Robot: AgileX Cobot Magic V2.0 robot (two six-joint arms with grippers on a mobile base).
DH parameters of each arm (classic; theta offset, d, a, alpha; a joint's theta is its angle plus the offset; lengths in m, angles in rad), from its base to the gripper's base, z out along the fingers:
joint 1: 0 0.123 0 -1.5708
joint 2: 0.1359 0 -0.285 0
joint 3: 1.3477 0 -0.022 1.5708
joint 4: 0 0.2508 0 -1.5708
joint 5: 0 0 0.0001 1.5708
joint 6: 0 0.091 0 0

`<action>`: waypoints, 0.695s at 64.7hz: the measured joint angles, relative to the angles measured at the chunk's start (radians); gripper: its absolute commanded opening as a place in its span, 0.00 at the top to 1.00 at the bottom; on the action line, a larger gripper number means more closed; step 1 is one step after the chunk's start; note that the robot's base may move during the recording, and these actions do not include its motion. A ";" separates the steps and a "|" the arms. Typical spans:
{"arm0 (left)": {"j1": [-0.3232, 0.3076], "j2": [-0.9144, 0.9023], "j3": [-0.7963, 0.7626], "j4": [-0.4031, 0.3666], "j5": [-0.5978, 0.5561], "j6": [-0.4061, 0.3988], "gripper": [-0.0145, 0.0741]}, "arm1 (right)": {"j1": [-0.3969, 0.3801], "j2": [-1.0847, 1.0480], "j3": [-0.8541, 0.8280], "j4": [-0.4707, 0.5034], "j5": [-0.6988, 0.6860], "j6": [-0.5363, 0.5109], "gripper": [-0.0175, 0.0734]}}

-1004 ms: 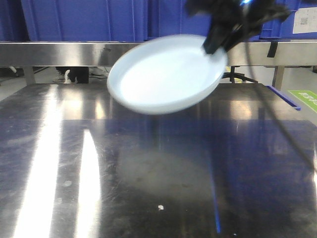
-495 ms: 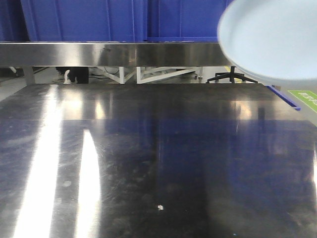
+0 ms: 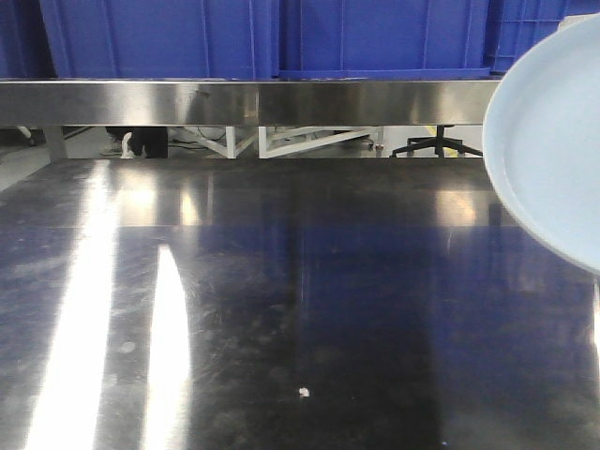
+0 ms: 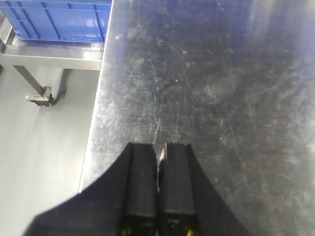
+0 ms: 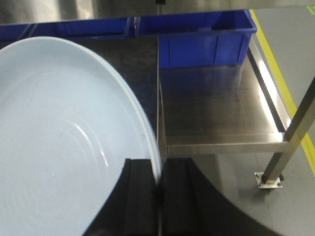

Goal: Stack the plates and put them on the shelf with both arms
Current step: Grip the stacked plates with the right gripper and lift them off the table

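One pale bluish-white plate (image 3: 553, 141) hangs tilted in the air at the right edge of the front view, partly cut off by the frame. In the right wrist view the same plate (image 5: 64, 137) fills the left half, and my right gripper (image 5: 158, 164) is shut on its rim. My left gripper (image 4: 158, 147) is shut with nothing in it, above the steel tabletop (image 4: 221, 88) near its left edge. The shelf (image 3: 253, 101) shows as a brushed steel rail across the back. No gripper shows in the front view.
Blue crates (image 3: 272, 37) stand behind the rail. In the right wrist view a blue crate (image 5: 206, 42) sits on a lower steel level (image 5: 216, 108) with a post (image 5: 290, 142) down to the grey floor. Another blue crate (image 4: 59, 22) lies left of the table.
The plate has moved from the middle of the front view up and to the right edge, closer to the camera. The right arm has left that view.
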 measured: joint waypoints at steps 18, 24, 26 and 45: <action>0.000 0.000 0.000 0.000 0.000 0.000 0.73 | 0.000 -0.004 0.001 0.000 0.000 0.000 0.75; 0.000 0.000 0.000 0.000 0.000 0.000 0.73 | 0.000 -0.004 0.001 0.000 0.002 0.000 0.75; 0.000 0.000 0.000 0.000 0.000 0.000 0.73 | 0.000 -0.004 0.001 0.000 0.002 0.000 0.75; 0.000 0.000 0.000 0.000 0.000 0.000 0.73 | 0.000 -0.004 0.002 0.000 0.003 0.000 0.75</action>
